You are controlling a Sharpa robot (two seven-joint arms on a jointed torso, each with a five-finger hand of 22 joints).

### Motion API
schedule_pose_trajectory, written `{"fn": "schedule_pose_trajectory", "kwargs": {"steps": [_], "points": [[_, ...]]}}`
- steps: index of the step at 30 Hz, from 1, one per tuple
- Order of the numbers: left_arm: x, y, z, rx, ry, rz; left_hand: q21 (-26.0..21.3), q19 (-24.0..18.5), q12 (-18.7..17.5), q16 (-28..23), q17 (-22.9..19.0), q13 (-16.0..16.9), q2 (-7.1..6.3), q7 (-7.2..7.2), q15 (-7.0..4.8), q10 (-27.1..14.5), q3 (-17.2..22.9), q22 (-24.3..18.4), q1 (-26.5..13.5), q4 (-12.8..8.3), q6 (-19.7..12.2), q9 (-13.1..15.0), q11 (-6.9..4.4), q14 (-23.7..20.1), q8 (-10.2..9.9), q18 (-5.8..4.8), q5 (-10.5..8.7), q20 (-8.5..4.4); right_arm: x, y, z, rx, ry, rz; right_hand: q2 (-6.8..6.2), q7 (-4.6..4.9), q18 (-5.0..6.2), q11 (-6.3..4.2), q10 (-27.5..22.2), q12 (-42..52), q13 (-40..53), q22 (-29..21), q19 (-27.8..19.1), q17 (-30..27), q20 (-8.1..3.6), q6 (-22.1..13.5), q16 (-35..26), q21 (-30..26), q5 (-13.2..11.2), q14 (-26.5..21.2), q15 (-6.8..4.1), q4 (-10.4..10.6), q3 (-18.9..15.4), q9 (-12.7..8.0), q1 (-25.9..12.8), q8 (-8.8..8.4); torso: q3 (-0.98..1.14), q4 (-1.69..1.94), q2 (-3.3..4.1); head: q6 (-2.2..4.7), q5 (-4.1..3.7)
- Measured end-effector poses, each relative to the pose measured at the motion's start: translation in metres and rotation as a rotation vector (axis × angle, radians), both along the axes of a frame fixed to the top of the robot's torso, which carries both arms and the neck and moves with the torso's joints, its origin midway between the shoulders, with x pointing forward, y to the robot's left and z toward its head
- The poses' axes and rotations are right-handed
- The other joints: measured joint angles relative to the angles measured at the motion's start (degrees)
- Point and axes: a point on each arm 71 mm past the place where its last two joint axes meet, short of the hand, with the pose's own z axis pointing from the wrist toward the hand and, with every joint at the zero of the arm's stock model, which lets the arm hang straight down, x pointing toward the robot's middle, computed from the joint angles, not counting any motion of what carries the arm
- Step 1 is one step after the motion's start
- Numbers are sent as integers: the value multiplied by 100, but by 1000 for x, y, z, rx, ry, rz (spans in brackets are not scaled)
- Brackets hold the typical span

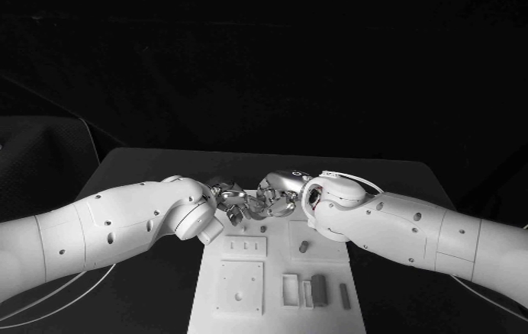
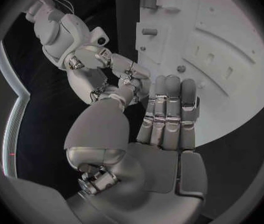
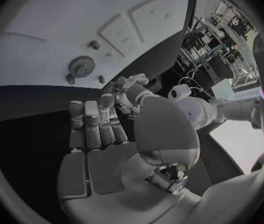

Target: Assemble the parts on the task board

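White task board [image 1: 275,288] lies just beneath both meeting hands [image 1: 255,200].

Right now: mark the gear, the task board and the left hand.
gear [image 3: 81,65]: right wrist view, on its toothed face.
task board [image 1: 278,252]: head view, on a bare patch of the plate.
left hand [image 2: 163,122]: left wrist view, on the fingers at the hand's middle.

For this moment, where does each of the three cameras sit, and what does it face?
Head view: on the robot's head, looking down at the task board; both white arms enter, left robot hand meeting right robot hand.
Left wrist view: behind the left robot hand, facing the board.
Right wrist view: behind the right robot hand, facing the board.
Shared: the board.
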Motion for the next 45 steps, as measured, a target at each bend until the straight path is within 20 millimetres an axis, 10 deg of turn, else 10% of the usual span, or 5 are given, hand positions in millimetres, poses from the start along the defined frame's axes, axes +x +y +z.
{"fn": "schedule_pose_trajectory", "kwargs": {"steps": [45], "points": [[-1, -1, -1, -15, 32, -14, 24, -21, -60, -23, 78, -8, 154, -13, -22, -5, -41, 3, 110, -86, -30, -56, -32, -21, 24, 4, -1, -19, -3, 2, -1, 6, 3, 9, 17, 4, 0, 1, 1, 0, 0, 1, 0, -5, 0, -3, 24, 0, -4, 22, -3, -2, -2, -1, 17, 1, 2, -2, 4, -2, -17]]}}
